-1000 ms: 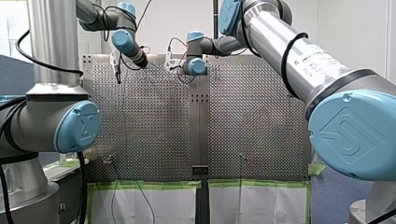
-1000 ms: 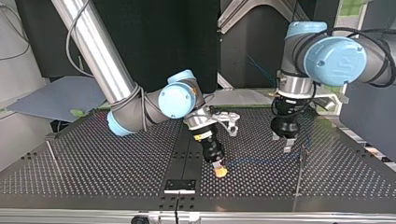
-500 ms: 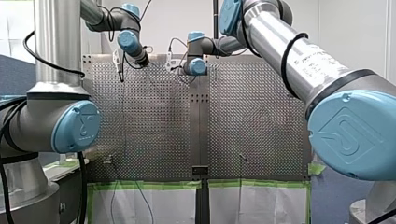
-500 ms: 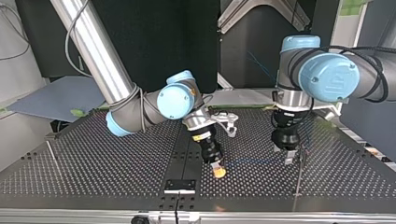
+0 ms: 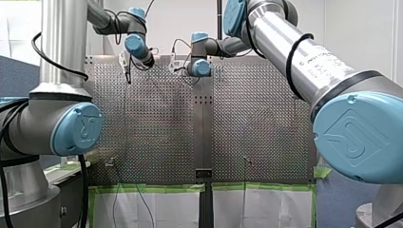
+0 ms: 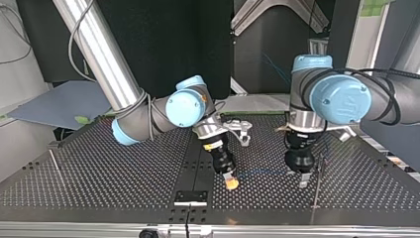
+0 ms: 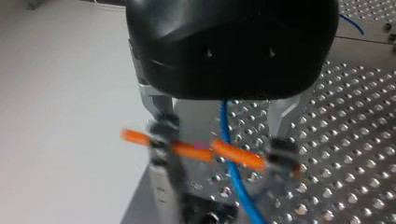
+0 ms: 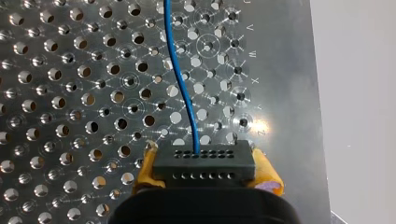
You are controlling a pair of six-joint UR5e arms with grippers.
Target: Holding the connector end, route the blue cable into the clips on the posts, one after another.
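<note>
My right gripper (image 8: 205, 175) has its yellow pads shut on the black connector (image 8: 203, 161). The blue cable (image 8: 180, 79) leaves the connector and runs ahead over the perforated plate. In the top view my right gripper (image 6: 231, 182) hovers low near the table's middle, and the cable (image 6: 260, 172) stretches toward my left gripper (image 6: 301, 179). That gripper stands just beside a thin post (image 6: 317, 183). In the left wrist view my left gripper (image 7: 219, 151) is open. The cable (image 7: 231, 158) passes between its metal fingers (image 7: 159, 105). An orange bar (image 7: 187, 150) on each fingertip crosses there.
Another thin post (image 6: 53, 159) stands at the top view's far left. A black bracket (image 6: 190, 197) sits at the near edge. In the front view two small posts (image 5: 110, 162) (image 5: 246, 160) stand near the table's near edge, above green-taped sheets (image 5: 147, 190).
My left arm has swung toward the top view's left and nearer its camera, coming down beside the post. My right gripper has barely moved and keeps the connector.
</note>
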